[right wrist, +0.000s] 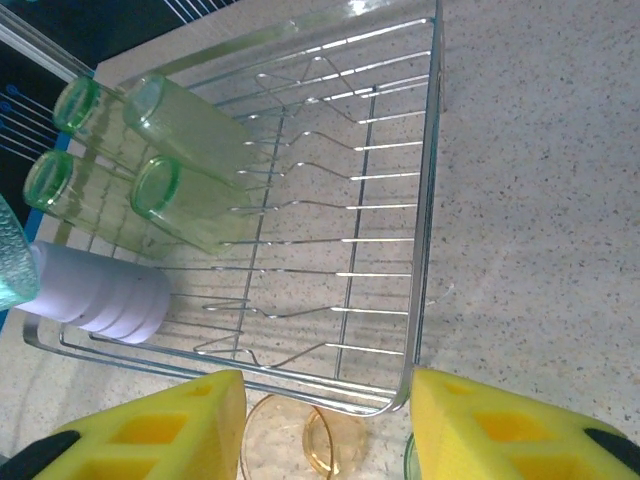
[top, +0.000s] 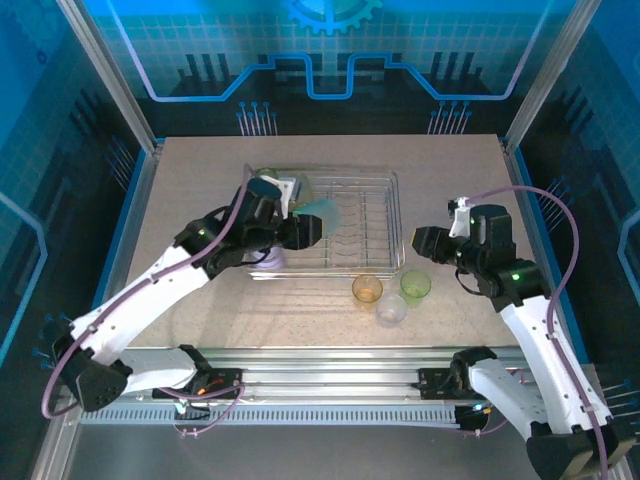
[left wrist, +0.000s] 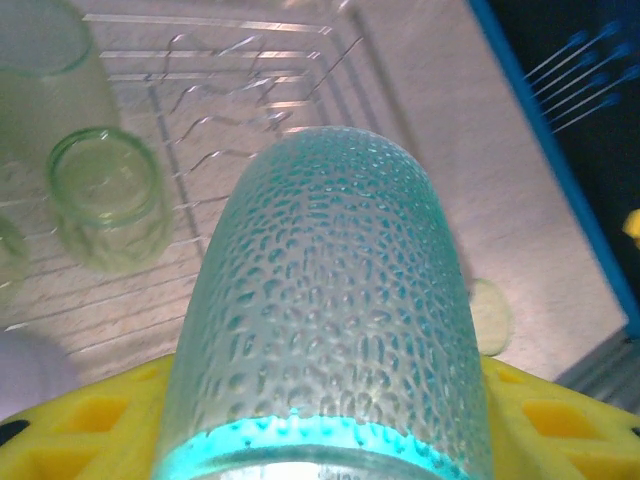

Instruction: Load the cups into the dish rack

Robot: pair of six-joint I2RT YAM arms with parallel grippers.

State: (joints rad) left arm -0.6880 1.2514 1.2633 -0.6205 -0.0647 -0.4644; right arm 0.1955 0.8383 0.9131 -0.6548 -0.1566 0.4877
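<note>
Four green cups stand on end in the far-left part of the dish rack. They are packed two by two. Just beside them, at the rack's near-left corner, is a lilac cup with a ridged wall. I cannot tell from these angles whether it stands or lies tipped.

My left gripper is over the left half of the rack. Its yellow pads pinch a teal cup with a pebbled wall. The cup sticks out ahead of the fingers, above the wire prongs.

My right gripper hovers just off the rack's right side, over the table. Its fingers are spread, with nothing gripped between them. Through the gap, the wrist view shows an amber cup on the table just outside the rack's near rail.

From the top camera I count three cups standing mouth-up on the table, close together in front of the rack's near-right corner. The amber cup is on the left and a green tumbler on the right. A clear cup sits between them, nearer the arm bases.
</note>
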